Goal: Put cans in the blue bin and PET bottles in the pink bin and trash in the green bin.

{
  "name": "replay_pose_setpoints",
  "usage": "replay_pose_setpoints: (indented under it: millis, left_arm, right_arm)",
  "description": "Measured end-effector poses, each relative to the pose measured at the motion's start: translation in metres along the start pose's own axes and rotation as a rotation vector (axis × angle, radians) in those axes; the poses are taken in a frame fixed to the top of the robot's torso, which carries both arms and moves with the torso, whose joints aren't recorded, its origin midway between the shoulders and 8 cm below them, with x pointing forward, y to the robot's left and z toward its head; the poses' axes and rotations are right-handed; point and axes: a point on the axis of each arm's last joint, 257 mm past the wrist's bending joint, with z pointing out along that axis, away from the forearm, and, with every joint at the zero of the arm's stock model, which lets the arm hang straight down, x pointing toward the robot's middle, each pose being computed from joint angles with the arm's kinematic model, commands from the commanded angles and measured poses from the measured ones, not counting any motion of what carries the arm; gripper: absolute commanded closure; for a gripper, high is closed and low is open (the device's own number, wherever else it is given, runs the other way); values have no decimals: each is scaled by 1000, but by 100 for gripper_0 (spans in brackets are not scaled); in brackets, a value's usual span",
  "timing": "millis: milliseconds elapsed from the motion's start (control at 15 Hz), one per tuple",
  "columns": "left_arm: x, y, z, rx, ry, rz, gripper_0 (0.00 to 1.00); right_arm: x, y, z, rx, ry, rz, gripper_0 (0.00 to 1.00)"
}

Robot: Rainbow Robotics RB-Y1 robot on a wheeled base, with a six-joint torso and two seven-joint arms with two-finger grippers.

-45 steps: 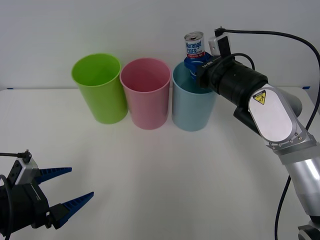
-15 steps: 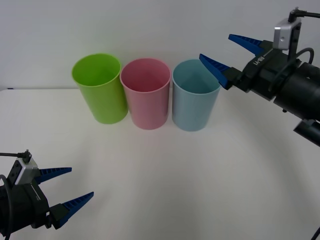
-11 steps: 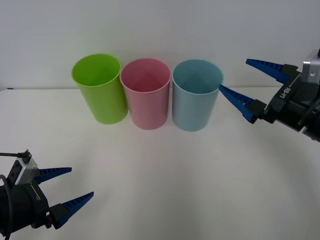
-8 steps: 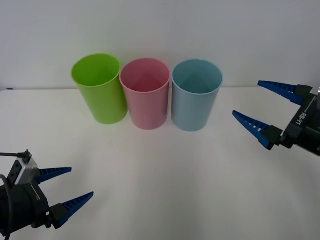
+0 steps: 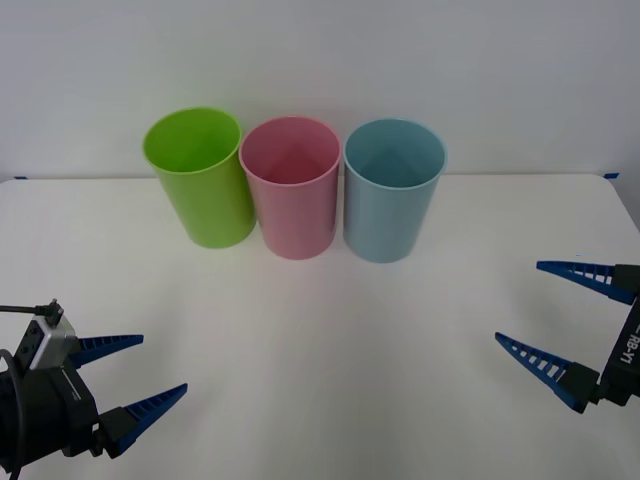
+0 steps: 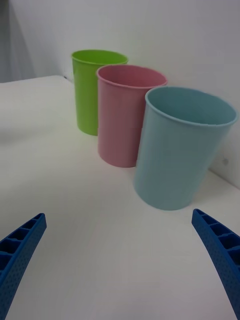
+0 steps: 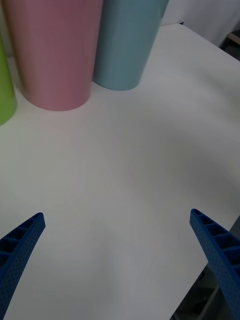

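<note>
The green bin (image 5: 200, 180), the pink bin (image 5: 290, 190) and the blue bin (image 5: 392, 195) stand upright in a tight row at the back of the white table (image 5: 330, 330). My right gripper (image 5: 520, 302) is open and holds nothing, high above the table at the near right, well away from the blue bin (image 6: 175, 150). Its wrist view looks at the blue bin, with the pink bin (image 6: 122, 120) and the green bin (image 6: 87, 90) beyond. At the near left my left gripper (image 5: 162, 365) is open and holds nothing. The cans, PET bottles and trash are out of view.
A plain white wall rises behind the bins. The table's right edge runs close to my right gripper. In the left wrist view, the pink bin (image 7: 55, 55) and blue bin (image 7: 127, 45) stand ahead across bare tabletop.
Three seconds ago my right gripper held the can above the blue bin. Since then it opened and drew back toward the near right, and the can is gone from view. The left arm stayed still.
</note>
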Motion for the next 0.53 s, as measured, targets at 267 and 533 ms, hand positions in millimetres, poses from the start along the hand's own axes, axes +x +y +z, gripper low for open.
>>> replay_pose_setpoints:
  millis: [267,533]
  left_arm:
    - [0,0,0,0,0,0,1]
    - [0,0,0,0,0,0,1]
  right_arm:
    - [12,28,-6,-32,34,11,0]
    - [11,31,-5,-27,34,10,0]
